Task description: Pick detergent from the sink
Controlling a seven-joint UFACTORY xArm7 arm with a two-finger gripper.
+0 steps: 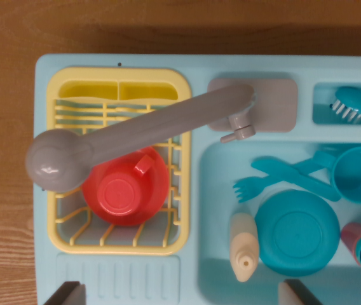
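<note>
The camera is looking straight down on a pale blue toy sink unit [47,70] that is sitting on a wooden tabletop [2,190]. Only two dark fingertips of the tool [183,293] are showing at the bottom edge, one well to the wrist view's left and one to the right; they are standing wide apart and holding nothing.

Ahead of the left fingertip, a yellow drying rack [120,76] is occupying the drain side. A red cup [125,189] is lying inside it, base up, presumably set there to drain. A grey faucet [136,130] is swinging out over the rack, its round head covering part of the cup, which is leaving the basin largely unobstructed from above.

The detergent [244,246], a cream bottle, is standing upright in the basin [215,267], just ahead of the tool and between the two fingertips, closer to the right one, nozzle pointing up. It is resting just beside a teal plate [298,232]; whether the two are touching cannot be confirmed.

Further right, a teal fork [257,185] and knife [295,175] are lying crossed, with a teal cup [358,175] beyond. A brush [349,107] is occupying the upper compartment.

Assessment: the grasp is not yet begun; the descent will need clearance from the plate.
</note>
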